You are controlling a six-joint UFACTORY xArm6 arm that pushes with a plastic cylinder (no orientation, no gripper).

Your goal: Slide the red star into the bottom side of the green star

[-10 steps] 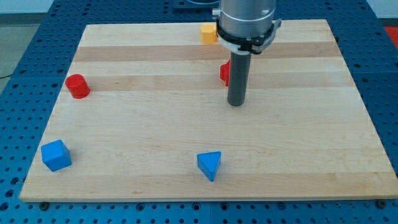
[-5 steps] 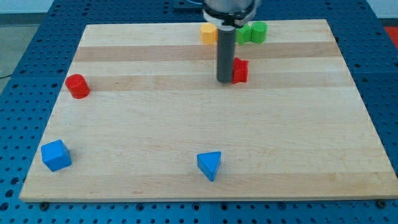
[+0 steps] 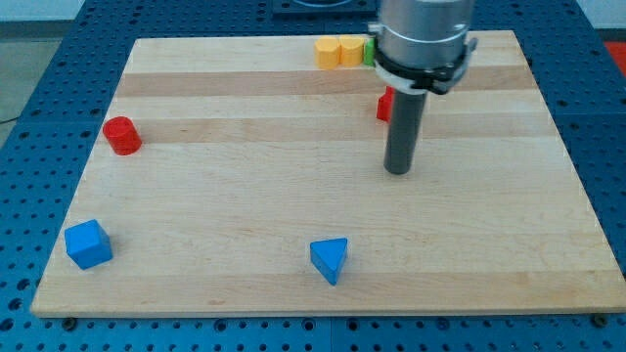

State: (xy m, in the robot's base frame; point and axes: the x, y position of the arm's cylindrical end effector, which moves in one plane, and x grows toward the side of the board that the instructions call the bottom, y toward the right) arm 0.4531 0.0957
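A robotics lab is showing here: a pale wooden board is lying on a blue metal bench drilled with rows of holes.

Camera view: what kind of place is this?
Likely a robotics lab bench: a wooden board on a blue perforated table, small coloured blocks like the blue cube, and my tip below the red star.

On the wooden desk, my tip stands right of centre, below a red block half hidden behind the rod. Two yellow blocks sit side by side at the view's top, with a sliver of a green block just beside them. A red cylinder lies at the left, a blue cube at the bottom left, and a blue triangular block at bottom centre.
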